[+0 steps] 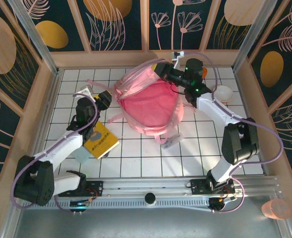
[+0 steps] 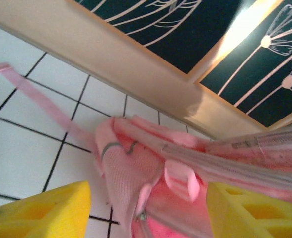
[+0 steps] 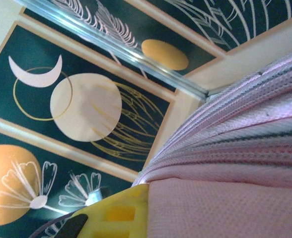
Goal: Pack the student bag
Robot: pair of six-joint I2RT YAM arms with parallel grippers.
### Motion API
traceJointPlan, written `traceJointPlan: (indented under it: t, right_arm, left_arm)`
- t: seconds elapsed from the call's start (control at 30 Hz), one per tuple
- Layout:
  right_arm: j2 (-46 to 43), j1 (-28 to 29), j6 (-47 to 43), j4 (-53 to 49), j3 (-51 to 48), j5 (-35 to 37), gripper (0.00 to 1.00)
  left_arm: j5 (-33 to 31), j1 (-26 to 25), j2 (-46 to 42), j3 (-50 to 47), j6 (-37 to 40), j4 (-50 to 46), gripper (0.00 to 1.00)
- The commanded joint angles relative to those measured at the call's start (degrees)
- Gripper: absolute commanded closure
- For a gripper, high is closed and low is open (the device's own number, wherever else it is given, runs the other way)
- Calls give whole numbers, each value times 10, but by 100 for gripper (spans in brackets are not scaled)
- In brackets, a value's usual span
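Observation:
The student bag point(image 1: 148, 101), a big pale pink backpack, lies in the middle of the tiled table with its mouth held open toward the back. My right gripper point(image 1: 162, 70) is at the bag's far top rim, shut on its fabric. In the right wrist view the pink weave point(image 3: 235, 198) presses against a yellow finger point(image 3: 118, 213). My left gripper point(image 1: 106, 97) is at the bag's left edge. In the left wrist view it point(image 2: 148, 213) is open, its yellow fingers point(image 2: 41, 210) wide apart with the bag's mesh and zip edge point(image 2: 136, 173) loose between them.
A yellow book point(image 1: 100, 141) lies under my left arm. A white bowl point(image 1: 223, 93) stands at the right, by the wall. A small translucent item point(image 1: 172, 143) lies just in front of the bag. Wooden walls point(image 1: 146, 58) ring the table.

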Motion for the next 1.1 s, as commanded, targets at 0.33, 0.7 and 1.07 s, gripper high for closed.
traceJointPlan:
  t: [0.33, 0.7, 1.07]
  right_arm:
    - [40, 19, -65, -88, -3, 93, 62]
    - [-41, 41, -77, -383, -77, 204, 44]
    - [-59, 75, -118, -641, 2, 292, 42]
  left_arm:
    - [37, 11, -54, 27, -135, -237, 31]
    - [79, 20, -65, 7, -293, -318, 28]
    - [17, 21, -9, 95, -379, -564, 24]
